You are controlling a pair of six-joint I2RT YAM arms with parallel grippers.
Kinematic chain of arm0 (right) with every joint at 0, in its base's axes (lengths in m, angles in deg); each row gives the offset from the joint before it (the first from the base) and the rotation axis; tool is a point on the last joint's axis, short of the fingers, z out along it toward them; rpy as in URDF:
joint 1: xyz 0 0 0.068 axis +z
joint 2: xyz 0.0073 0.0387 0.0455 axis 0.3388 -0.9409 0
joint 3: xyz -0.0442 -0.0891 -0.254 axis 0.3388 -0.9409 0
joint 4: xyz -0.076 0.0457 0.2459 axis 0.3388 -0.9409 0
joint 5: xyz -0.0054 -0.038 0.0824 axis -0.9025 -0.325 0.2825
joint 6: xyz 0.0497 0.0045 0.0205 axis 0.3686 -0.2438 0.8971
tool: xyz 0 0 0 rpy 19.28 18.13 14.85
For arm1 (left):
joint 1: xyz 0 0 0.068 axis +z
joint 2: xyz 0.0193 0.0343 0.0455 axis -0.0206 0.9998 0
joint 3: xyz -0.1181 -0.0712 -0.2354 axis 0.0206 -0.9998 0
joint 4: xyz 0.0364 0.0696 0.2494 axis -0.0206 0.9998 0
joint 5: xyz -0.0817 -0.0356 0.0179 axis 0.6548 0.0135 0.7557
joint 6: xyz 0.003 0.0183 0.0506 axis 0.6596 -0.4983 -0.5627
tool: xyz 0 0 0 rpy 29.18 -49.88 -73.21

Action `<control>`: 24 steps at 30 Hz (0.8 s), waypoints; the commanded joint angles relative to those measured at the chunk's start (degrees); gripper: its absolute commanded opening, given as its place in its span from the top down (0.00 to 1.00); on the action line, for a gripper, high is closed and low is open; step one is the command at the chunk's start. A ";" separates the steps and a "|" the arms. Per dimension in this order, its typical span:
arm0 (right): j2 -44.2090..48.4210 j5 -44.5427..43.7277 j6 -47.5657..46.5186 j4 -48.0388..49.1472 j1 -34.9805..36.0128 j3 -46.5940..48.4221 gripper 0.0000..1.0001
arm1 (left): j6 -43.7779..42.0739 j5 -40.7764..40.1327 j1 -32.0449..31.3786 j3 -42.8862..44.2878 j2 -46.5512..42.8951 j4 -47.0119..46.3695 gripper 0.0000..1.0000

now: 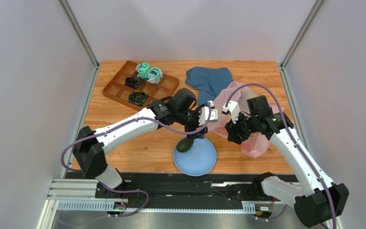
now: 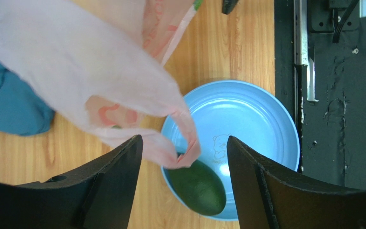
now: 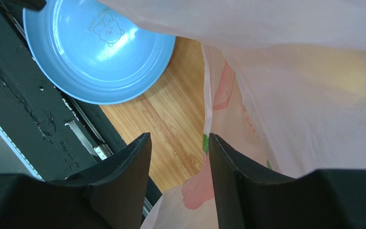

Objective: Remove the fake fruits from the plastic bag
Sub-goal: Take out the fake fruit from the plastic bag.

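Note:
The pink plastic bag (image 1: 249, 125) lies crumpled at the right of the table, under my right arm. One dark green avocado (image 1: 186, 144) lies on the left edge of the blue plate (image 1: 204, 162). My left gripper (image 1: 195, 132) hangs open over the plate. In the left wrist view the avocado (image 2: 198, 186) lies below the gap of the left gripper (image 2: 185, 143), and a handle loop of the bag (image 2: 180, 143) hangs between the fingers. My right gripper (image 3: 177, 138) is open beside the bag (image 3: 290, 95). A blurred yellow shape (image 3: 335, 71) shows through the plastic. The other fruits are hidden.
A brown wooden tray (image 1: 118, 88) with compartments holds teal and dark rolled socks at the back left. A dark blue cloth (image 1: 209, 78) lies at the back, touching the bag. A black rail (image 1: 194, 183) runs along the near edge. Grey walls close the sides.

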 commanded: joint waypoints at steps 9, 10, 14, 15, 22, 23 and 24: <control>-9.81 -5.91 5.02 8.06 -5.67 -1.62 0.50 | 4.51 -11.71 -2.27 5.97 7.69 -3.65 1.00; -11.82 -6.62 5.72 9.29 -5.67 -1.53 0.50 | 6.79 -10.92 -0.69 7.28 8.12 -3.21 1.00; -17.10 -11.10 9.06 16.14 -5.93 -0.04 0.48 | 25.65 -1.53 5.29 15.19 9.88 -2.06 1.00; -18.16 -13.28 9.85 17.20 -6.02 0.14 0.46 | 27.89 4.06 6.95 15.21 9.80 -2.93 1.00; -23.35 -21.03 11.53 22.31 -6.28 2.34 0.36 | 34.85 14.22 7.58 14.86 9.09 -6.45 1.00; -23.70 -22.34 11.70 23.36 -6.19 2.51 0.34 | 34.59 14.14 7.58 14.59 9.18 -6.28 1.00; -24.14 -23.05 11.88 23.89 -6.19 2.86 0.31 | 34.15 13.96 7.58 14.59 9.44 -6.19 1.00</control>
